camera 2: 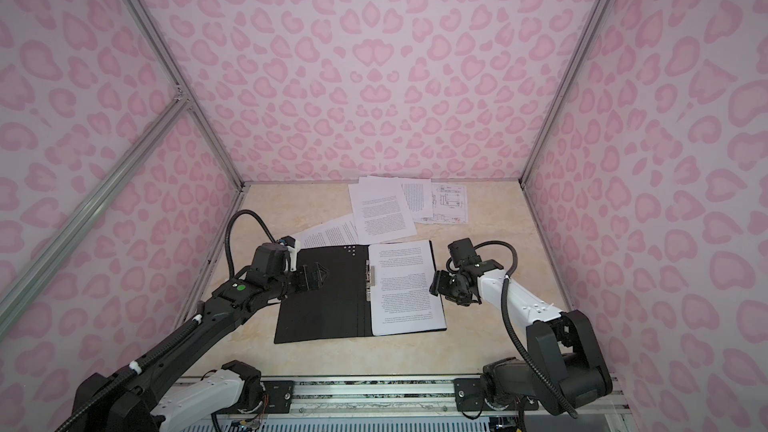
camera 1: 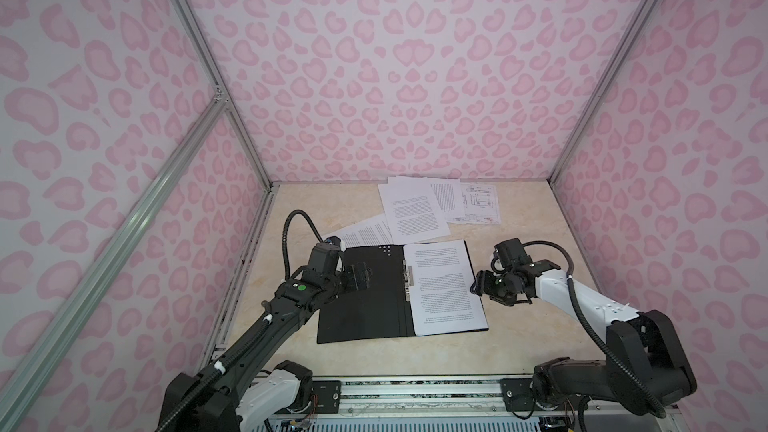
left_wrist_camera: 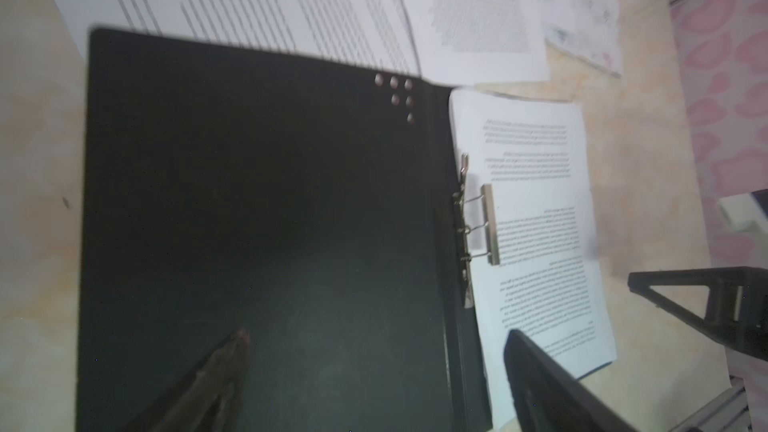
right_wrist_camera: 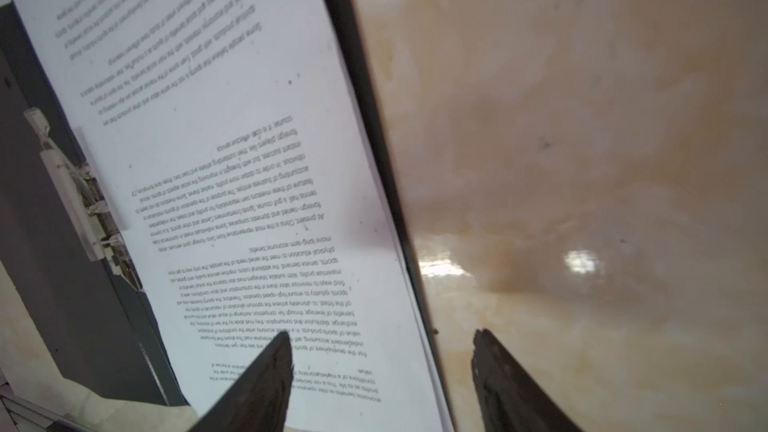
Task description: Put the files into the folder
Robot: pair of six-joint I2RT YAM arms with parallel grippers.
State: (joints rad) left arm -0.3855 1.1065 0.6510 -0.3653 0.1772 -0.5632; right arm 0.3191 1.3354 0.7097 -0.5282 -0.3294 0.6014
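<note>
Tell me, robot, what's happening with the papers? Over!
Both open: left gripper over the folder, right gripper at its edge. Several sheets in, loose sheets lying behind it. Nothing in the way.

The folder (camera 1: 361,297) under the left jaws shows a black inner face, matt and plastic-looking, with a faint grain. Between the two pairs of jaws its spine clip (left_wrist_camera: 492,226) is bright metal with a soft sheen. The stack (right_wrist_camera: 249,160) beside the right jaws is plain white paper, matt and smooth, like the loose files (camera 1: 415,209) beyond both pairs of jaws. The counter (right_wrist_camera: 582,160) beneath the right jaws is cream, marbled and glossy, throwing back bright spots of light. The jaws are dark and matt, rough-edged in the right wrist view. Behind the right jaws the arm shell (camera 1: 598,301) is smooth white plastic. The hose (camera 1: 286,243) behind the left jaws is black and ribbed. The frame rail (camera 1: 124,234) is silvery metal.
</note>
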